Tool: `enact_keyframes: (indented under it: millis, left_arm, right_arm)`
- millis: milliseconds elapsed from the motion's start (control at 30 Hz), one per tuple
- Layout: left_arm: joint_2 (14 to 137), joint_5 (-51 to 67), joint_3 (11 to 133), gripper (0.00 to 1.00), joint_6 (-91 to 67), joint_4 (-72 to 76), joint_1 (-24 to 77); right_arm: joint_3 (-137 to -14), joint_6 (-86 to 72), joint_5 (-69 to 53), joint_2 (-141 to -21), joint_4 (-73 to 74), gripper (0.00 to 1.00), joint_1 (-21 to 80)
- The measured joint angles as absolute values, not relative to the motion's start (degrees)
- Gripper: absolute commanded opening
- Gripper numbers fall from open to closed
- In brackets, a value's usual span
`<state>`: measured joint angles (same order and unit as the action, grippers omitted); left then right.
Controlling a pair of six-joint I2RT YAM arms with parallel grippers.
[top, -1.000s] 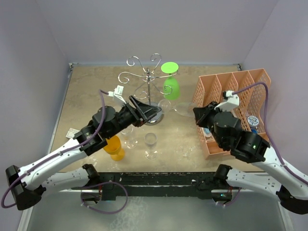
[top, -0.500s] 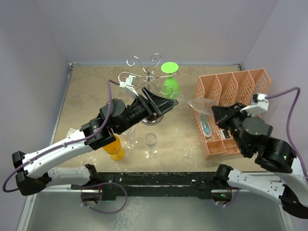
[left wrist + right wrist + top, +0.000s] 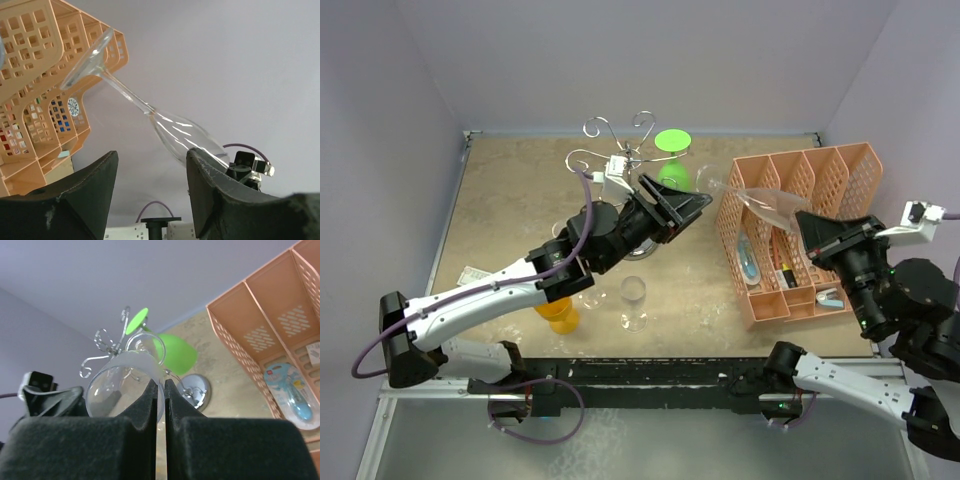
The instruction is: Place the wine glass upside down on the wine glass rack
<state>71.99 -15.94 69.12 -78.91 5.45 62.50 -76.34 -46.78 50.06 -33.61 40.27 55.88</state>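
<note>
Between the two claws, a wine glass (image 3: 760, 198) hangs tilted!
Right claw (image 3: 808, 225) pinches its bowl rim; left claw (image 3: 682, 207) gapes wide, stem just ahead, wine glass rack (image 3: 193, 392) beside it.

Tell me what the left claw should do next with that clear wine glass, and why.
Probably advance the open left claw around the stem of the wine glass and close: the right claw pinches its rim, and the stem lies beyond the left fingers, ungripped.

Lilac walls (image 3: 620, 60), beige mottled table (image 3: 510, 200)
</note>
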Motion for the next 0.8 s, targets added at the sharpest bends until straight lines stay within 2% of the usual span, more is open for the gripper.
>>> enact_keyframes:
  millis: [200,633,800]
  left_arm:
    - [75.57,-18.50,73.10,0.54,-77.69,7.62,63.75]
    - [74.87,-29.65,73.21,0.56,-73.67,16.69,64.27]
    - [74.67,-32.51,73.03,0.53,-73.82,23.00,64.27]
  right_arm:
    - [-77.19,-45.47,48.97,-32.95,33.63,0.00,55.88]
    - [-73.67,-45.82,38.79,-32.56,19.62,0.00,55.88]
    - [-71.70,-46.39,35.66,-32.56,16.27,0.00,55.88]
